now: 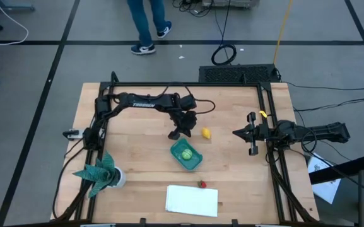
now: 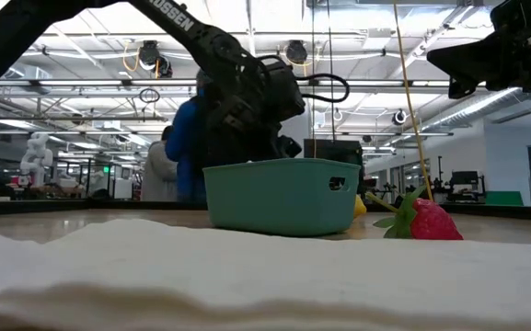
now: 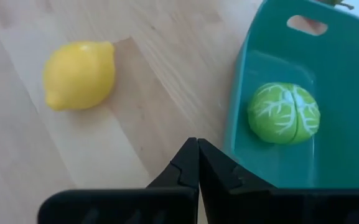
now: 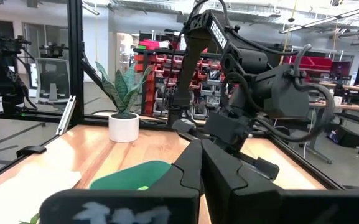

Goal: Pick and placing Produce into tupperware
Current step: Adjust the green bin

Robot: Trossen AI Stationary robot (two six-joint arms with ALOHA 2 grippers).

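The left gripper (image 1: 175, 134), fingers pressed together and empty, hovers beside the teal tupperware (image 1: 194, 161), which holds the green piece (image 1: 185, 154); the lemon (image 1: 205, 133) lies just beyond, the strawberry (image 1: 202, 184) nearer the white sheet (image 1: 192, 200); the right gripper (image 1: 237, 133) waits closed, empty

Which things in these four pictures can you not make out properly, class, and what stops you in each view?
- Lemon: low view, mostly hidden behind the tupperware.
- Green piece: unseen in low view, behind the tupperware wall.
- Strawberry: high view, too small for detail.
- Left gripper: fingertips unseen in low view, behind the tupperware.
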